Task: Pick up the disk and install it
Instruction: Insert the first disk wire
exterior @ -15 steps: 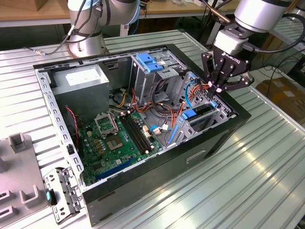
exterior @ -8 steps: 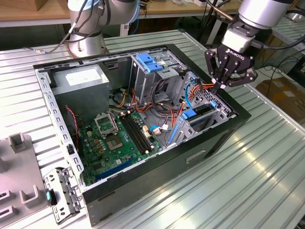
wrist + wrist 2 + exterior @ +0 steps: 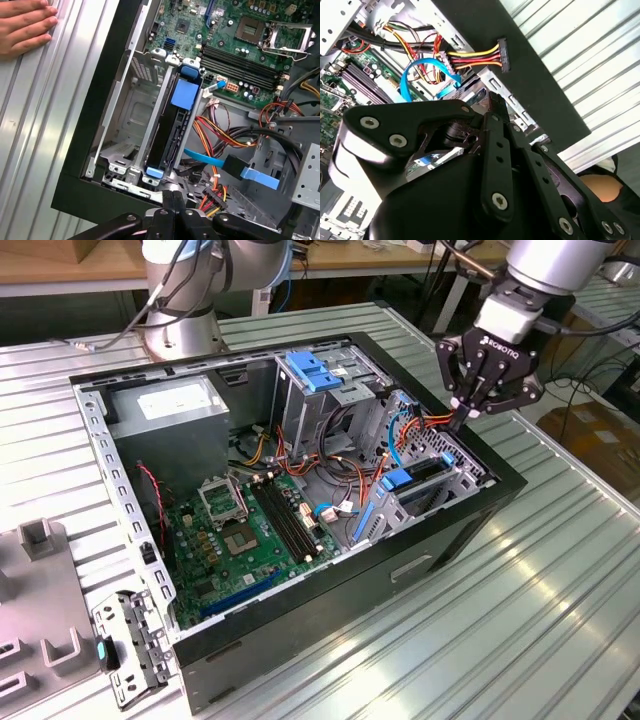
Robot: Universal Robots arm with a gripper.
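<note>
Exterior view, left to right: one open case [image 3: 300, 630], one disk [image 3: 420, 472] standing on edge in drive cage, one gripper [image 3: 462, 418] pinched narrow, empty, tips at cage corner. Install step, judged nearly done; final seating likely calling for straight push along rails. First wrist view: one hand [image 3: 25, 25] flat on table [image 3: 30, 125].

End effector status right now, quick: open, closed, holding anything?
End effector: closed with nothing held, its fingers pressed together and hanging over the drive cage at the case's corner. The disk sits in a bay of that cage.
</note>
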